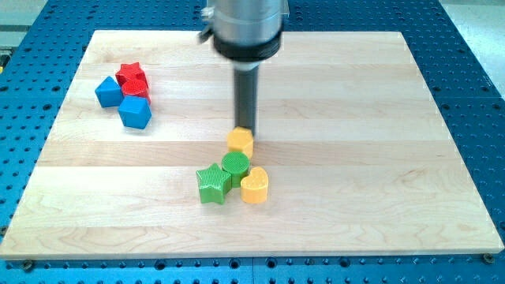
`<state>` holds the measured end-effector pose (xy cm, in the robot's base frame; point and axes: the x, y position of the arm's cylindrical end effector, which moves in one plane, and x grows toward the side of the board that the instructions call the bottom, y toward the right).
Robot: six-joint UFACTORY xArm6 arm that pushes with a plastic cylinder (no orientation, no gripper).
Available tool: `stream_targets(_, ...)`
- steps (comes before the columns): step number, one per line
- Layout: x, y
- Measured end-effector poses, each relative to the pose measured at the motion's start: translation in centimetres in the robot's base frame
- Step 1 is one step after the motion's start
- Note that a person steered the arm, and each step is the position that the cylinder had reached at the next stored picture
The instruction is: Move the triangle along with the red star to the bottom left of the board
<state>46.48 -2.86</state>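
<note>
Near the board's (379, 95) middle, my tip (246, 128), a bare rod with nothing to clamp, touches the yellow block (240, 143); red star (132, 79) lies far left.

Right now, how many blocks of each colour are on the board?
Blue: 2, one and another
Red: 2, the red star and round
Yellow: 2, one by my tip, one
Green: 2, star and round
Total: 8
</note>
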Motion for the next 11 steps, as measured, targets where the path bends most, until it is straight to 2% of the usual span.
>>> stream_targets(1,0.1,-1.5)
stream_targets(2,-3.6,-3.8)
stream_targets(3,-9.7,-4.3)
stream_targets(4,-14.7,-11.0)
stream_targets(5,-16.8,-17.6)
stream_targets(6,-14.6,-20.2)
stream_targets(9,1.1,-20.2)
stream_targets(10,1.5,-20.1)
stream_targets(11,1.7,-16.9)
